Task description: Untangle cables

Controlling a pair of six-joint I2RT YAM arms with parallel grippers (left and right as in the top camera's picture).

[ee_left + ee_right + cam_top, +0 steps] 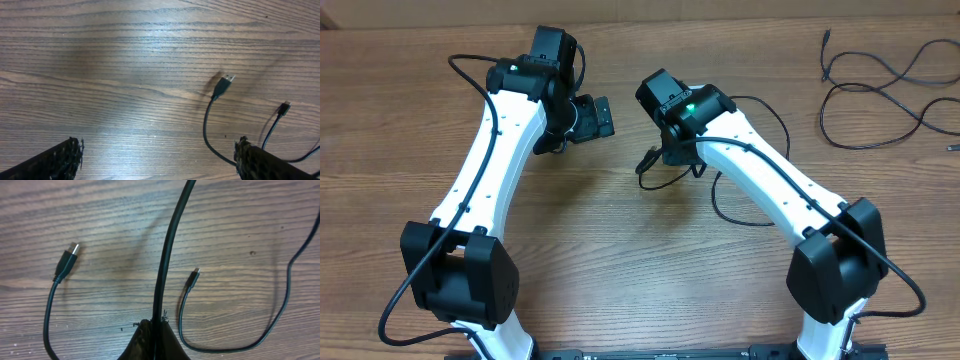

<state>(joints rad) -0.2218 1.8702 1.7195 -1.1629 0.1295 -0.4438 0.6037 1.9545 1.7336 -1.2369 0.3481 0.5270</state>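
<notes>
Tightly, R hand (154, 332) pinches thin black cable (168, 255) over woodgrain table (240, 220).

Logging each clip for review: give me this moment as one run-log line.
left fingers: open, empty | right fingers: shut on cable | USB plug: lying free | other cables: far right, untouched
</notes>
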